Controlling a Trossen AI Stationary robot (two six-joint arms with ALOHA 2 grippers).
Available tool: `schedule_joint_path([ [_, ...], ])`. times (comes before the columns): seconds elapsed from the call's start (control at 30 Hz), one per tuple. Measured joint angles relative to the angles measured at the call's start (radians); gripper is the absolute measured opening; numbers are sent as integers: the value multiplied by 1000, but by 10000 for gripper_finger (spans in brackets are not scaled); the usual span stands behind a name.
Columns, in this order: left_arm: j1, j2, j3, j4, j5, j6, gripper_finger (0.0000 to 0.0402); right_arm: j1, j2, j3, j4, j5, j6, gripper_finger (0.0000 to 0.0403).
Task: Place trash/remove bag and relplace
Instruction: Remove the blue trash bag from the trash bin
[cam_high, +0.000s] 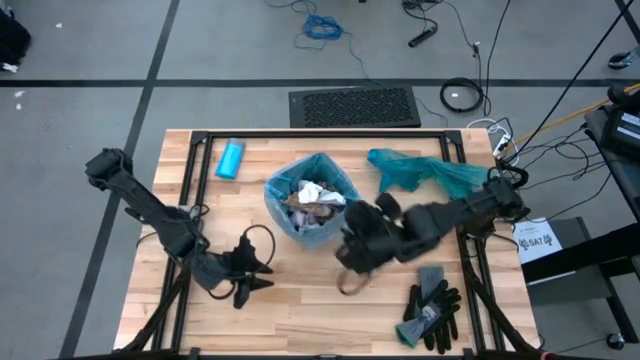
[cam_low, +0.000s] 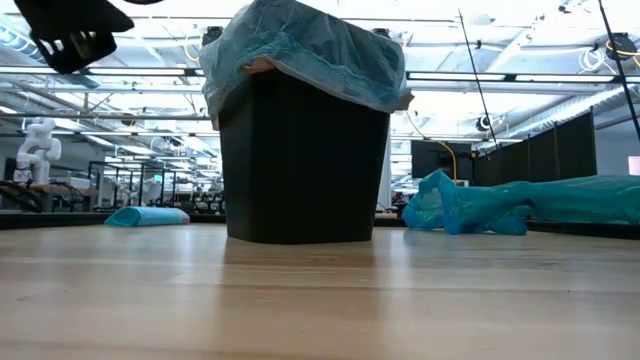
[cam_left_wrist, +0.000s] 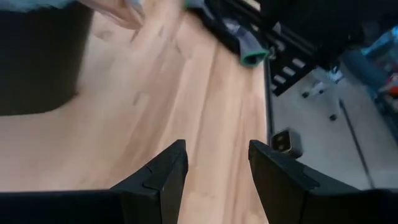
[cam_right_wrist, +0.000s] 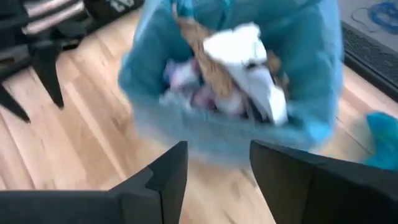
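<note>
Wooden table (cam_high: 300, 290) holds bag-lined (cam_high: 275, 195) bin of trash (cam_high: 315, 197); no readable writing.

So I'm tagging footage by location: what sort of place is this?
Probably a robotics lab or industrial workspace: a wooden workbench on a grey floor strewn with cables, a white robot arm in the background, and open ceilings with strip lights.

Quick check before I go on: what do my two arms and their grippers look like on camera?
Both arms are dark, almost black, jointed links with bulkier housings at the joints. The left gripper and the right gripper each end in two flat, angular black fingers; the right one's look the same in its wrist view. A thin dark cable loops beside the left wrist. No markings are readable.
</note>
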Motion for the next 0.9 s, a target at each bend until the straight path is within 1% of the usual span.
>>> schedule_joint_path([
  [0.07, -7, 49, 0, 62, -40, -33, 176, 60, -9, 0, -87, 26, 76, 161],
  [0.17, -5, 129, 26, 104, -126, -96, 175, 162, -13, -1, -252, 78, 250, 156],
  [0.27, 2, 205, 88, 100, -205, -132, 175, 263, -32, -66, -238, 123, 323, 155],
  [0.33, 13, 258, 142, 89, -228, -137, 175, 313, -49, -113, -238, 124, 418, 154],
  [0.43, 33, 339, 231, 69, -263, -132, 175, 375, -95, -231, -244, 115, 539, 154],
  [0.5, 49, 393, 300, 8, -281, -132, 175, 411, -115, -301, -239, 113, 642, 154],
  [0.6, 73, 467, 406, -150, -306, -153, 175, 464, -141, -376, -188, 111, 719, 154],
  [0.7, 97, 520, 502, -315, -330, -193, 175, 498, -154, -432, -105, 112, 724, 154],
  [0.77, 106, 549, 558, -388, -340, -215, 175, 517, -155, -459, -71, 104, 717, 154],
  [0.83, 111, 572, 605, -463, -345, -213, 175, 531, -155, -471, -54, 88, 718, 154],
  [0.9, 112, 590, 645, -504, -344, -179, 175, 543, -156, -483, -52, 55, 716, 154],
])
